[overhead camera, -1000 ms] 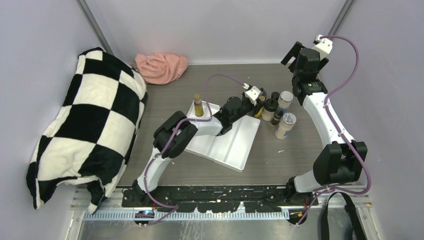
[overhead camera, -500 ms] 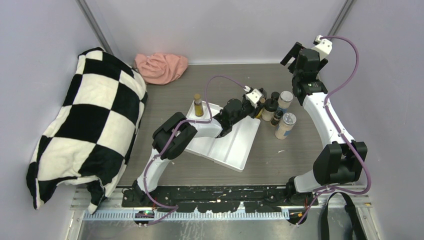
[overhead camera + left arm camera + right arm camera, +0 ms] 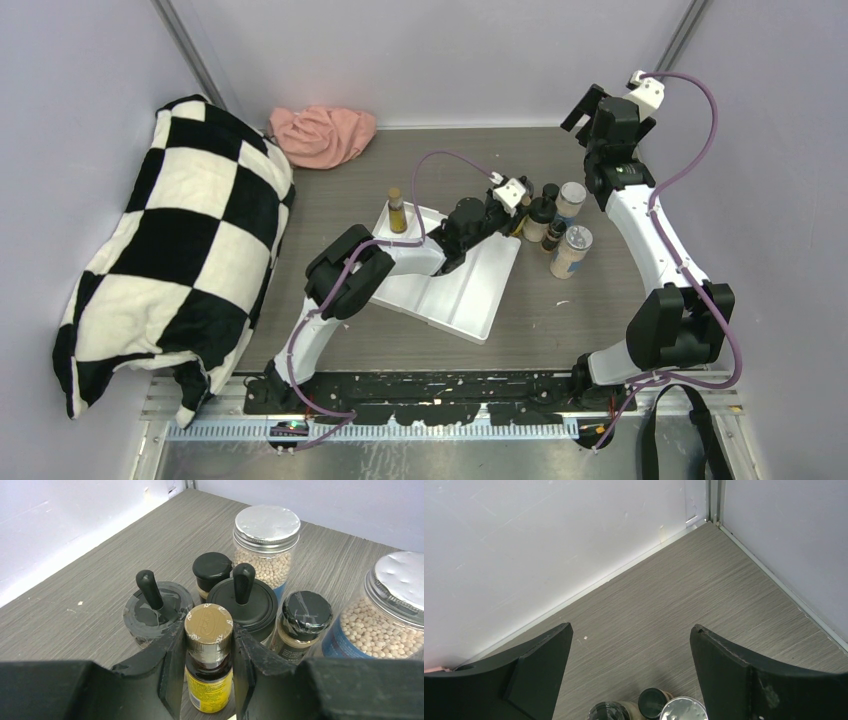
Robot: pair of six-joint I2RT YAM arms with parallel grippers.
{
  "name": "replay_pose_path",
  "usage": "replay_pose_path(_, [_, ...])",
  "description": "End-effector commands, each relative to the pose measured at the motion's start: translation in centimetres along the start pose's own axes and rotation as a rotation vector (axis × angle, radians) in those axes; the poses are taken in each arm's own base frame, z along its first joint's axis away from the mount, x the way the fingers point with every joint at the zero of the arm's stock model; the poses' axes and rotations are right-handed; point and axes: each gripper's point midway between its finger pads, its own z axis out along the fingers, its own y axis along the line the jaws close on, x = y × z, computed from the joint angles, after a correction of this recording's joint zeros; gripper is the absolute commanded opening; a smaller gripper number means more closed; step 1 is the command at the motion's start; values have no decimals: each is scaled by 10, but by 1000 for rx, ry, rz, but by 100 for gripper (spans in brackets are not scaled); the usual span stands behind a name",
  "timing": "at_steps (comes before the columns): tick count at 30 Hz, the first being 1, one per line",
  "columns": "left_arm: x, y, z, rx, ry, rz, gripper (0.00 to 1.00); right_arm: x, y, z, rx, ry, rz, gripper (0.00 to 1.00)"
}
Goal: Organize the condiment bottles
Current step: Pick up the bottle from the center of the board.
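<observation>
My left gripper [image 3: 208, 636] is shut on the neck of a slim yellow-labelled bottle with a brown cap [image 3: 209, 625], at the left edge of the bottle cluster [image 3: 553, 222]. Behind it stand two black-lidded jars with knobs [image 3: 155, 607] [image 3: 243, 600], two small dark bottles [image 3: 212, 570] [image 3: 306, 614] and two clear silver-lidded shakers [image 3: 267, 530] [image 3: 397, 587]. A second slim brown-capped bottle [image 3: 397, 212] stands upright at the far corner of the white tray [image 3: 455, 295]. My right gripper [image 3: 630, 627] hangs open and empty high over the cluster's far side [image 3: 603, 108].
A black-and-white checkered pillow [image 3: 170, 250] fills the left side. A pink cloth [image 3: 322, 135] lies at the back wall. Walls close in the back and the right side, near the raised right arm.
The left gripper shifted slightly right toward the cluster, then stayed still, shut on the bottle. The right arm has not moved.
</observation>
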Motion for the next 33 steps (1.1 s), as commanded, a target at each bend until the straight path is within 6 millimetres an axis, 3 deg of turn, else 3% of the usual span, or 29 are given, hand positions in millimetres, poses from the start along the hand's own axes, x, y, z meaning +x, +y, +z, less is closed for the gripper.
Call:
replay_pose_path(1, [-66, 15, 7, -74, -161, 28, 0, -31, 7, -9, -29, -73, 36, 93])
replay_pose_path(12, [-77, 22, 9, -109, -185, 18, 0, -27, 7, -6, -27, -63, 31, 93])
replay_pose_path(33, [-117, 30, 2, -132, -216, 37, 0, -31, 6, -14, -35, -70, 52, 93])
